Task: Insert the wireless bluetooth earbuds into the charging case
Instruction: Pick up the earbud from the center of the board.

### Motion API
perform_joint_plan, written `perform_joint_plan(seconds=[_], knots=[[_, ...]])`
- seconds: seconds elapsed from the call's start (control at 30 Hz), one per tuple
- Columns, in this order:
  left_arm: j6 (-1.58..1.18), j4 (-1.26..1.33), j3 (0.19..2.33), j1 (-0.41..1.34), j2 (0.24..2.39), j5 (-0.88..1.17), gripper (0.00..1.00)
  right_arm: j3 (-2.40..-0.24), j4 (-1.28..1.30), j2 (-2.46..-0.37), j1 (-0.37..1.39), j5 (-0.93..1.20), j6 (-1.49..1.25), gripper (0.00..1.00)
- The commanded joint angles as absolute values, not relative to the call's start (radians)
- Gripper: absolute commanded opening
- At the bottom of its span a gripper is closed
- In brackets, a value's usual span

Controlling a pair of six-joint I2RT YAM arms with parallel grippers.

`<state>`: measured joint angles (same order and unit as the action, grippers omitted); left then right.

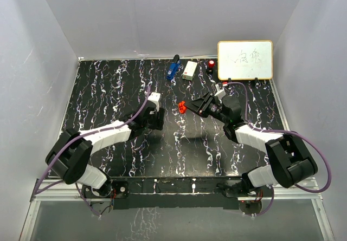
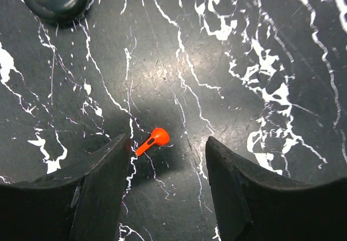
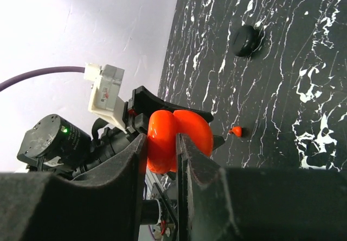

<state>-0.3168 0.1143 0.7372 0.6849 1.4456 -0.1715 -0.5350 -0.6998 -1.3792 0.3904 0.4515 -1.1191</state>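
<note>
While the left end effector [image 2: 167,146] hangs roughly half open over the surface [image 2: 260,46], one red earbud [image 2: 154,140] lies on it between the fingers, not gripped. Right end effector [image 3: 161,143] is clamped on the red earbud case [image 3: 193,134], held off the surface.

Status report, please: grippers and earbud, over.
Left gripper open over red earbud. Right gripper shut on red case. Black disc apart.
</note>
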Motion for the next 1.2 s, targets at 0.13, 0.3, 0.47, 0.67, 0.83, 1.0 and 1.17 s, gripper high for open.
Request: perform_joint_plan(seconds=[0.13, 0.3, 0.47, 0.67, 0.83, 1.0, 1.17], knots=[[-0.296, 0.058, 0.775, 0.693, 1.498, -0.191, 0.52, -0.558, -0.735, -1.375, 0.383, 0.450, -1.109, 0.05], [-0.295, 0.059, 0.774, 0.693, 1.515, -0.190, 0.50, -0.548, -0.798, -1.402, 0.380, 0.479, -1.146, 0.05], [-0.286, 0.064, 0.777, 0.693, 1.532, -0.197, 0.49, -0.540, -0.851, -1.430, 0.380, 0.497, -1.183, 0.05], [-0.272, 0.064, 0.788, 0.693, 1.559, -0.211, 0.48, -0.539, -0.862, -1.435, 0.378, 0.502, -1.188, 0.04], [-0.266, 0.074, 0.794, 0.693, 1.575, -0.216, 0.47, -0.539, -0.866, -1.437, 0.376, 0.505, -1.191, 0.04], [-0.260, 0.073, 0.800, 0.693, 1.588, -0.220, 0.44, -0.533, -0.871, -1.434, 0.372, 0.508, -1.195, 0.04], [-0.256, 0.076, 0.802, 0.695, 1.598, -0.219, 0.41, -0.531, -0.871, -1.431, 0.369, 0.508, -1.196, 0.04]])
